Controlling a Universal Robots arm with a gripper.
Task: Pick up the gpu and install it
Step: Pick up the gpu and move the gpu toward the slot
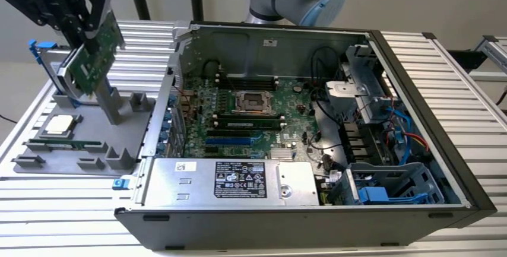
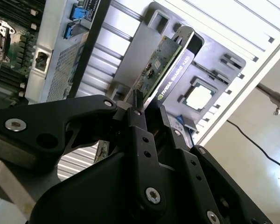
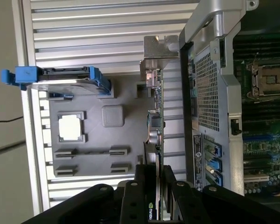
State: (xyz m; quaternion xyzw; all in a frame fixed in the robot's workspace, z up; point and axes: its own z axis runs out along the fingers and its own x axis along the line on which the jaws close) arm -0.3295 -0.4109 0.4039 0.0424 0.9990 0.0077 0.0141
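Observation:
My gripper (image 1: 85, 31) is shut on the gpu (image 1: 89, 61), a green circuit card held tilted above the grey parts tray (image 1: 47, 165) at the exterior view's left. In the second wrist view, the black fingers (image 2: 139, 133) clamp the card near its middle, and the gpu (image 2: 162, 63) reaches away with its black cooler face on one side. The first wrist view shows the gpu (image 3: 155, 116) edge-on between the tray and the case wall. Its silver bracket (image 3: 155, 51) is at the far end from my gripper (image 3: 154, 179).
The open computer case (image 1: 277, 215) lies to the exterior view's right of the tray, with the motherboard (image 1: 237, 126) exposed and a power supply (image 1: 230, 180) along its front. On the tray sit a processor (image 1: 62, 125), a memory stick (image 1: 67, 145) and a hard drive with blue rails (image 3: 60, 79).

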